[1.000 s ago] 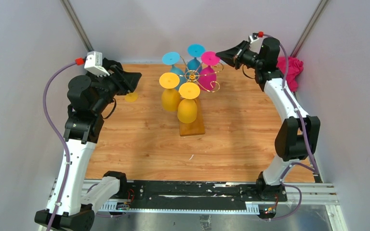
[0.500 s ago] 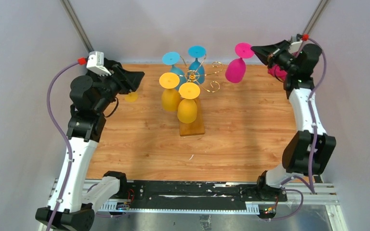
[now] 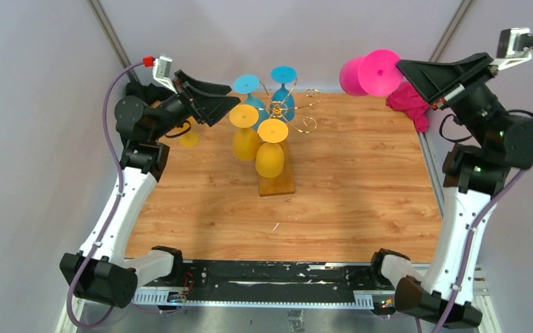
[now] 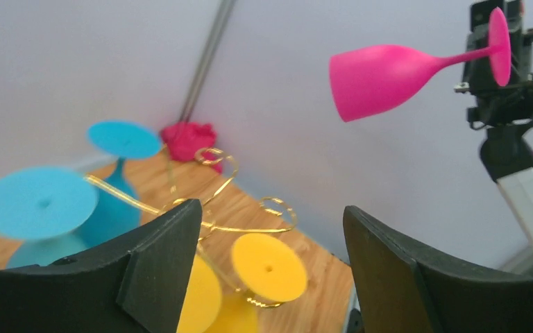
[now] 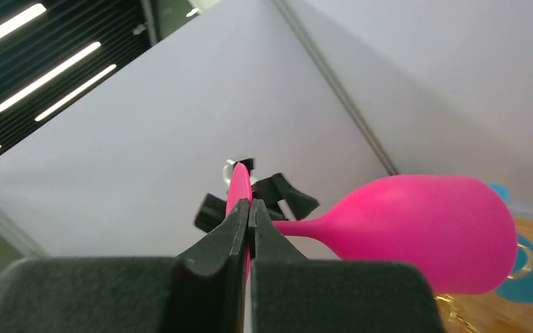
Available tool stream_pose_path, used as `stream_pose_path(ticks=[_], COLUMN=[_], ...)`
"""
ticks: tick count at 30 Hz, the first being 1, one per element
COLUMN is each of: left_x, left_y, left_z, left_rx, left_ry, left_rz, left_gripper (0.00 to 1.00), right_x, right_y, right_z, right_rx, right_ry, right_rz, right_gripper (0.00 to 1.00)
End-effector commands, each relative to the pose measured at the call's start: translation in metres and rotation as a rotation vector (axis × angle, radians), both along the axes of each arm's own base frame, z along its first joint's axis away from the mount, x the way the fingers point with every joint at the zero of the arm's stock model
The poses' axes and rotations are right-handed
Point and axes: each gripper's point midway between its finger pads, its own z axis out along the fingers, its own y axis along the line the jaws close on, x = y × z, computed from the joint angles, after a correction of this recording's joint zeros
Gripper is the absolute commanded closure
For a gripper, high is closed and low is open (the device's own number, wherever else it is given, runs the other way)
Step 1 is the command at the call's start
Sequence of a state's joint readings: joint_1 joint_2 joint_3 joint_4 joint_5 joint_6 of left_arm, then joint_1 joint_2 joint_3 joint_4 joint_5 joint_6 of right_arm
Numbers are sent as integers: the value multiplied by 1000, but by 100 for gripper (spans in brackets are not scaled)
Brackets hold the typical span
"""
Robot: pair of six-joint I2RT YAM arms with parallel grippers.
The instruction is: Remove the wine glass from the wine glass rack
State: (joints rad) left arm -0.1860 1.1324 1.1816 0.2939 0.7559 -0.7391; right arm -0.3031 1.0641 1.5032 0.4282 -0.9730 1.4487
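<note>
The pink wine glass [image 3: 361, 74] hangs in the air, clear of the rack and to its right, lying roughly sideways. My right gripper [image 3: 404, 67] is shut on the rim of its flat foot [image 5: 239, 189]; the bowl [image 5: 430, 236] sticks out to the left. The wine glass rack [image 3: 277, 109], gold wire on a wooden base [image 3: 277, 184], stands mid-table and carries two blue glasses [image 3: 247, 84] and two yellow ones [image 3: 271, 149]. My left gripper [image 3: 227, 109] is open just left of the rack, with a yellow foot [image 4: 269, 267] showing between its fingers and nothing held.
A pink cloth [image 3: 409, 100] lies at the table's far right corner. A yellow piece [image 3: 189, 135] sits on the wood behind my left arm. Grey walls close in on the back and both sides.
My right arm pulled the pink glass off the rack and carried it up and to the right. My left gripper opened wider and reached toward the rack.
</note>
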Motion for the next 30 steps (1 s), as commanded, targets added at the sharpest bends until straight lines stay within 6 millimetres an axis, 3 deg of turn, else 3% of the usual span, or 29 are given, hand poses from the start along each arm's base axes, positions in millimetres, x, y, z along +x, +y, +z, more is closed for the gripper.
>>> stream_pose_path(ticks=[1,5,10,21,30], left_x=[-57,-84,-56,-71,-73], left_y=[-10,-7,-23,-40,-42], left_z=[61,82,69,76,67], left_rx=[-155,-341,-382,-416,-415], left_ry=[-265,-333,-252,-249,-221], left_rz=[-245,-502,-547,-618,-619], left_gripper=[19,17,16,16,16], right_x=[-49,-72,-82,-51,-33], right_y=[20,30,44,107,130], right_z=[34,53,61,37,27], right_rx=[21,89,153,159,174], right_ry=[-129,-213,-263,-186,-153], right_rz=[134,259,391,596,648], right_gripper=[100,100,100,100,100])
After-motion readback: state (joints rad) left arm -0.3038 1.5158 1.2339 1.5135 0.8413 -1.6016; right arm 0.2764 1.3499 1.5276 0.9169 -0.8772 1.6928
